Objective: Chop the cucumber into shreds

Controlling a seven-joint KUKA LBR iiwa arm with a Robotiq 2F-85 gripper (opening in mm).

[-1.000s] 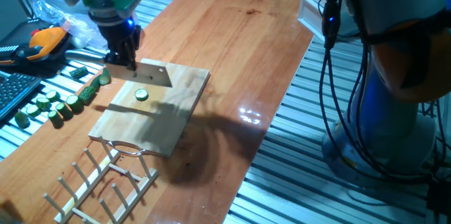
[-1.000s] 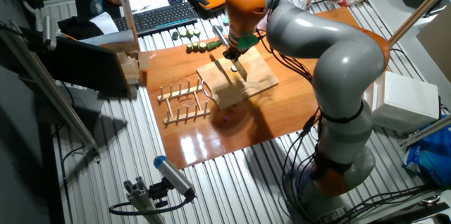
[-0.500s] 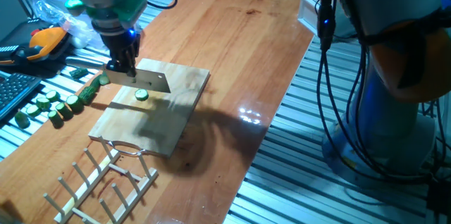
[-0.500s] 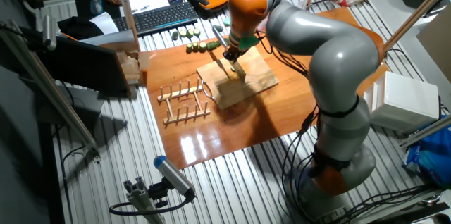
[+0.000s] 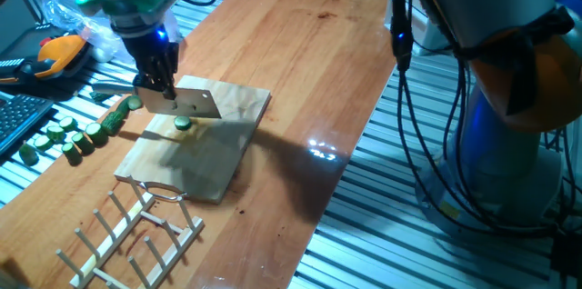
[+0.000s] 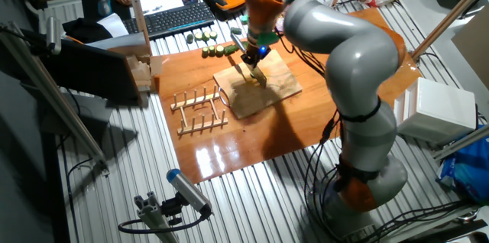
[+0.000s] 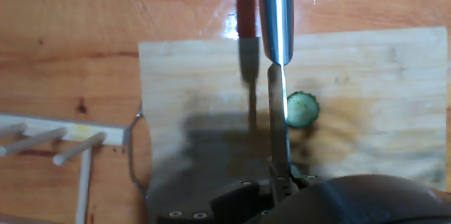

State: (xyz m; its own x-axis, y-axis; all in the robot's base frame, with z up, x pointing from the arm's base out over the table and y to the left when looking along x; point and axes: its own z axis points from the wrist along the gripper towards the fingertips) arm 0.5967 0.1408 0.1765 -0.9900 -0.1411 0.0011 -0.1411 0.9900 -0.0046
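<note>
Gripping the knife blade near its top edge, the black two-finger gripper (image 5: 156,78) has its fingers clamped on it, with the flat silver rectangular blade (image 5: 194,102) hanging edge-down just above the pale wooden cutting board (image 5: 202,148). In the hand view the blade (image 7: 280,111) shows edge-on as a thin line running away from the camera.

Cucumber: one small round slice, dark green rim, pale green centre (image 7: 302,108). It lies flat on the board, roughly mid-board, just beside the blade line on its right in the hand view. In the fixed view the slice (image 5: 183,124) sits just below the blade's lower edge. Being a disc, it has no long axis and points nowhere in particular; cut face up. No shreds seen on the board yet; judged: chopping not started or barely so.

Risks, judged:
- Blade line appears to meet the slice at its rim, not across the centre. A descent here could shave off a sliver only, or miss entirely.
- A rim hit could flick or slide the loose slice sideways; nothing holds it down.
- The slice may stick to the blade face on lift and be carried off the board.
- Pressing too hard could shift the board on the reddish-brown wooden tabletop (image 5: 300,44); the light wooden peg rack (image 5: 127,234) stands close to the board's near end.

Thicker dark green cucumber chunks (image 5: 73,134) lie off the board at the tabletop's edge, well apart from the blade.
</note>
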